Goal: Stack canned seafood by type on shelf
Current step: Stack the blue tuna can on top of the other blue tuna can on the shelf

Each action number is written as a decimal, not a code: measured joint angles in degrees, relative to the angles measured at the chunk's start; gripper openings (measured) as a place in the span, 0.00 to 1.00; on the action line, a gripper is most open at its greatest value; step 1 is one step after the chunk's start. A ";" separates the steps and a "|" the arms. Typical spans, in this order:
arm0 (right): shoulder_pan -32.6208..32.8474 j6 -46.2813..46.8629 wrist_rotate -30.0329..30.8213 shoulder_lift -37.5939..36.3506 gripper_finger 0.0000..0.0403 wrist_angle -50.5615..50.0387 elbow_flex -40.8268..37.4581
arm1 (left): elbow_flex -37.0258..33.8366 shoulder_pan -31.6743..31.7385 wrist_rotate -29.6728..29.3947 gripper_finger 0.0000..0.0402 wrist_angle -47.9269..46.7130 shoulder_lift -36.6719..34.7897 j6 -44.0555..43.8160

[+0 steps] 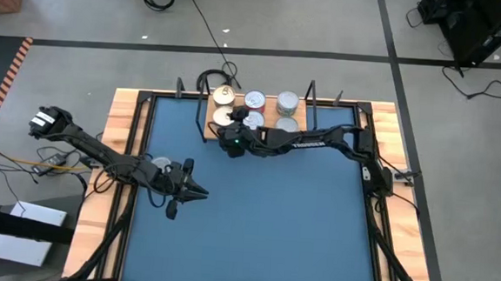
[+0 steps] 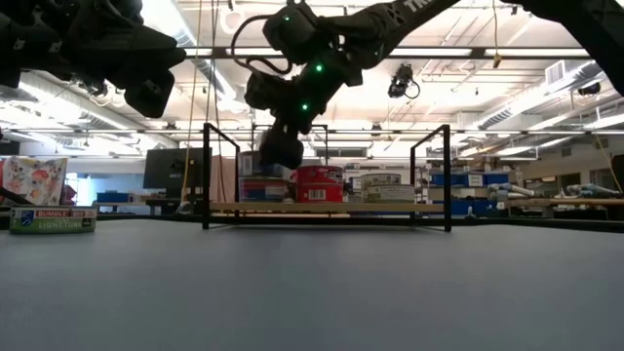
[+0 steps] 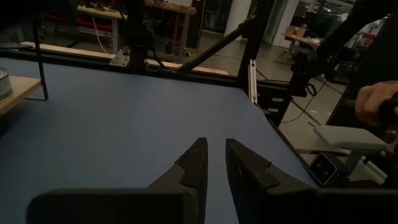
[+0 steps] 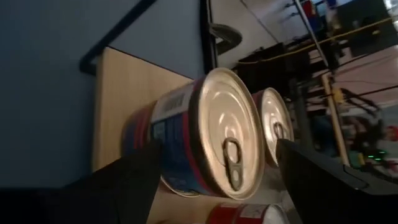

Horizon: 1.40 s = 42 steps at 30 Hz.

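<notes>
Hidden or hard to read: from above, my right arm covers the front-left part of the shelf (image 1: 297, 114), so I cannot count the tins under it. In the low view the cans on the board stand between the black wire uprights, labels visible: a blue-and-red stack at left, a red tin (image 2: 317, 183) in the middle, green-and-pale tins at right. The right wrist view cuts off a red tin (image 4: 249, 214) at the picture's edge.

Shelf contents: the light-wood board sits at the far edge of the blue counter (image 1: 254, 219). On it I see a gold-lidded tin (image 1: 224, 94), a silver-lidded tin (image 1: 255, 100), and a plain silver stack (image 1: 288, 104) further right, with more tins in the row nearer me.

Right gripper (image 1: 233, 145): over the shelf's front-left corner, jaws spread wide. The wrist view shows a blue-and-red-sided can (image 4: 199, 140) with a silver pull-tab lid between the two fingers, standing on another can on the board; I cannot tell whether the fingers touch it. A second silver lid (image 4: 275, 127) sits just behind.

Left gripper (image 1: 197, 190): raised well over bare counter, well apart from the shelf, jaws narrow, holding nothing.
</notes>
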 joint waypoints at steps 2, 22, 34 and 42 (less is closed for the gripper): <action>0.00 1.32 -0.87 -0.03 0.79 -1.79 0.71 | 0.00 0.00 0.00 0.15 0.00 0.00 0.00; -0.26 5.11 -0.78 -2.11 0.41 -6.16 0.91 | 0.00 -0.01 0.01 0.15 -1.15 -0.01 1.27; -0.61 7.23 -0.59 -2.11 0.04 -7.50 0.86 | 0.00 -0.01 0.02 0.15 -3.25 -0.02 1.05; -1.14 9.97 -0.65 -2.33 0.02 -9.78 0.82 | 0.00 0.00 0.09 0.15 -3.59 -0.02 1.05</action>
